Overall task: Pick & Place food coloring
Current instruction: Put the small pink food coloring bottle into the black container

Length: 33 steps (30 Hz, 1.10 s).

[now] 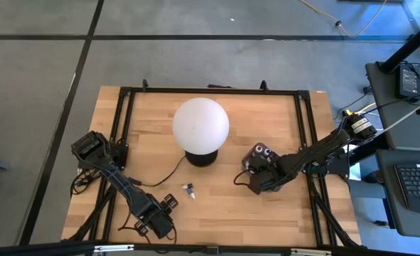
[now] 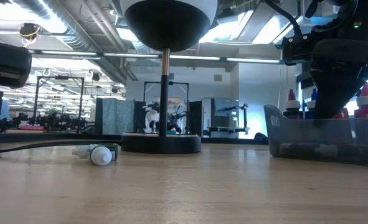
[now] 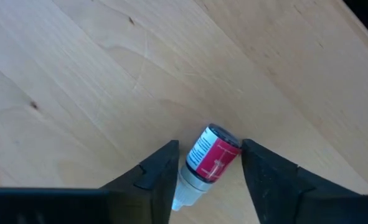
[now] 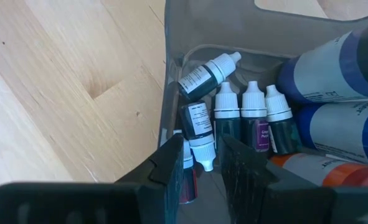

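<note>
Food coloring, in the form of one tiny bottle with a red label and a pale pointed tip [image 3: 207, 163], lay on its side on the light wooden table [image 1: 217, 206], in front of the big white globe lamp [image 1: 200, 124] on its round black base. In the left wrist view this bottle sat between the two dark fingers of the left gripper [image 3: 208, 171], which stood apart on either side of it; I could not tell whether they touched it or merely framed it. The overhead view showed the left gripper [image 1: 168, 206] near the front edge of the table, just beside two other small bottles [image 1: 189, 190]. The level view showed those two other bottles lying flat on the wood, a dark cable running close behind them.

More small food coloring bottles with white caps and dark or purple bodies [image 4: 241, 118] lay and stood inside a dark translucent rectangular plastic tray [image 4: 171, 81], alongside larger blue bottles [image 4: 333, 68]. The right gripper [image 4: 202, 168] was lowered into that tray, its fingers only narrowly parted, with one small bottle's pale tip [image 4: 199, 152] showing just by the gap; whether they gripped it was unclear. From overhead, the tray [image 1: 259, 155] sat to the right of the lamp, with the right gripper [image 1: 261, 179] over it.
</note>
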Each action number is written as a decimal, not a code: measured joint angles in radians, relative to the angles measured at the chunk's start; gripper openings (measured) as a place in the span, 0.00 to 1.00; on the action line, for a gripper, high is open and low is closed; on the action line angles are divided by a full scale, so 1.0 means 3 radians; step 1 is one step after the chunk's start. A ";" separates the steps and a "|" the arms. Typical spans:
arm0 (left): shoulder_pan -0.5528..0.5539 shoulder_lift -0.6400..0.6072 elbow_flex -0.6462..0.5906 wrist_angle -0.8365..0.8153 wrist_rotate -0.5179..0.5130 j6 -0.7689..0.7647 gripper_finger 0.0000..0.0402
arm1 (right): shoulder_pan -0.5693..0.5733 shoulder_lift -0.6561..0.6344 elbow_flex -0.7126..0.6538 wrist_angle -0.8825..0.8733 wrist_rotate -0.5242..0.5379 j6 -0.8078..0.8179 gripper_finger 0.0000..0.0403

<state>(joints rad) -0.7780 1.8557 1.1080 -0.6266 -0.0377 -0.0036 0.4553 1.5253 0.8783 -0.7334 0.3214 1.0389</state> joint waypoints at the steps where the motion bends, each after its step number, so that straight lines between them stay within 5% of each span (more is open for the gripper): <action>1: 0.0000 0.0000 0.0000 0.0000 -0.0001 0.0000 0.40 | 0.0000 0.0000 0.0000 0.0000 0.0000 0.0000 0.26; 10: 0.0003 0.0001 -0.0001 0.0015 0.0003 -0.0053 0.24 | 0.0000 0.0000 0.0000 0.0000 0.0000 0.0000 0.26; 23: 0.0163 0.0017 0.0131 0.0188 -0.0132 -0.1223 0.21 | 0.0000 0.0000 0.0000 0.0126 -0.0055 -0.0017 0.26; 33: 0.0525 0.0018 0.0131 0.0989 -0.0886 -0.1194 0.19 | 0.0001 0.0000 0.0001 0.1063 0.0070 -0.1389 0.26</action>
<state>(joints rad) -0.6204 1.8610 1.1473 -0.3298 -0.3034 -0.3620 0.4557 1.5253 0.8787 -0.4143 0.3424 0.6221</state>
